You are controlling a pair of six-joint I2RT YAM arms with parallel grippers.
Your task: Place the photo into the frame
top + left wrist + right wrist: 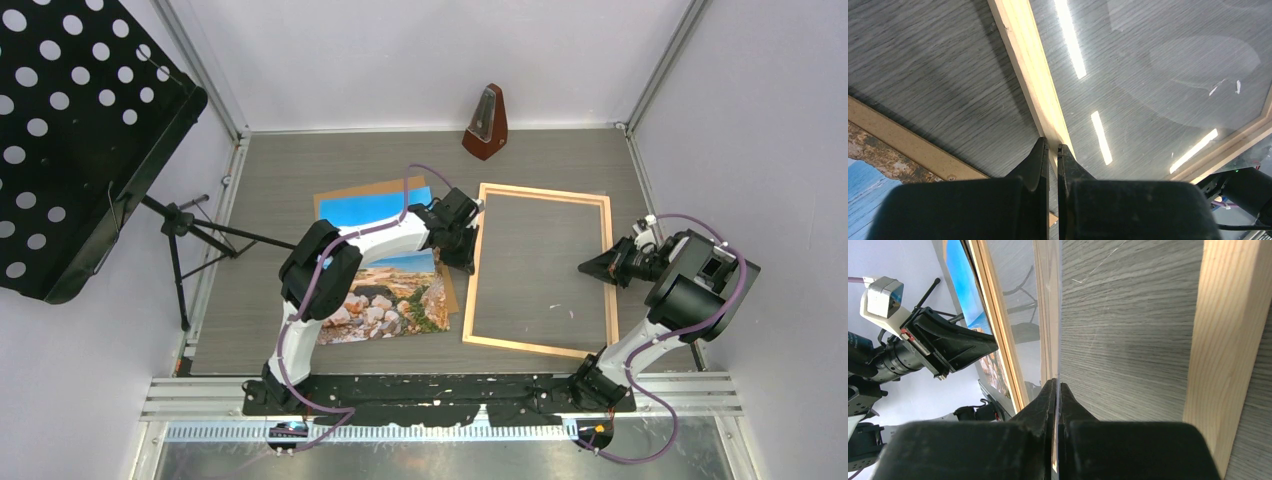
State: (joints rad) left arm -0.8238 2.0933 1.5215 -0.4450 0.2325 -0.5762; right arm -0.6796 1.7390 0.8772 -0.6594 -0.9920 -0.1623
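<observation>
Rocky-shore photo print [390, 300] lies left of thin light-wood frame [470, 300], uninserted; right gripper [1058, 385] pinches clear sheet [1158, 100]; left gripper [1053, 147] near-closed, hold unclear

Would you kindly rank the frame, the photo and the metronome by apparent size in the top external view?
1. The frame, largest.
2. The photo, slightly smaller, though the left arm hides part of it.
3. The metronome, by far the smallest.
</observation>
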